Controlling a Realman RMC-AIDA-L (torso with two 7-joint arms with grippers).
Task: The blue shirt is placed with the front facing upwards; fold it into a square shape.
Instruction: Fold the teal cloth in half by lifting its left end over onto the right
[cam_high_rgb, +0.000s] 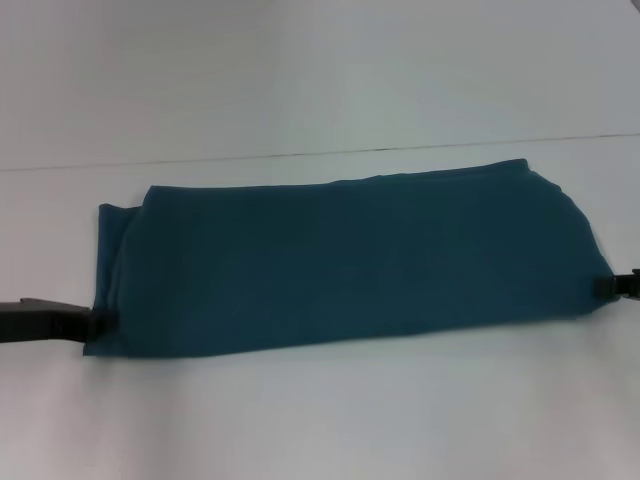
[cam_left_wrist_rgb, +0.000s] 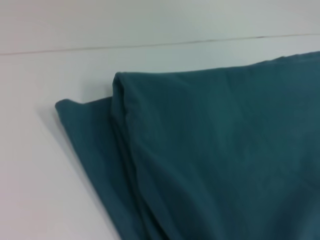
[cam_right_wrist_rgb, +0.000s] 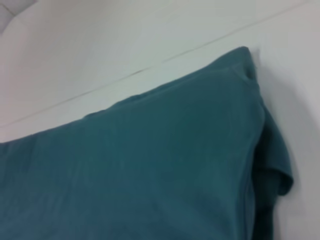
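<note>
Setting: white counter under the cloth, with a thin dark seam line running across it behind the shirt; more of the counter lies beyond.

Left pincer: low at the near left corner of the cloth, its dark arm coming in from the frame's left edge. The tip meets the fabric edge, but I cannot tell whether it is clenched on the cloth or released.

Right pincer: only a small dark tip shows at the right edge, touching the shirt's right end. Its state cannot be told either.

Blue shirt: already folded into a long band lying flat across the middle of the counter, plain side up, no lettering showing. Its left end shows stacked layers, with a lower layer poking out past the upper one. At the right end a rounded flap hangs out beyond the top layer.

Stage: likely the lengthwise folds are done; the end-over-end fold into a square is not yet done.

Risk: if either pincer holds only the top layer, the stack could peel apart as it lifts.

Risk: the uneven ends could leave the finished square with layers sticking out.

Risk: unequal lift could skew the band.
</note>
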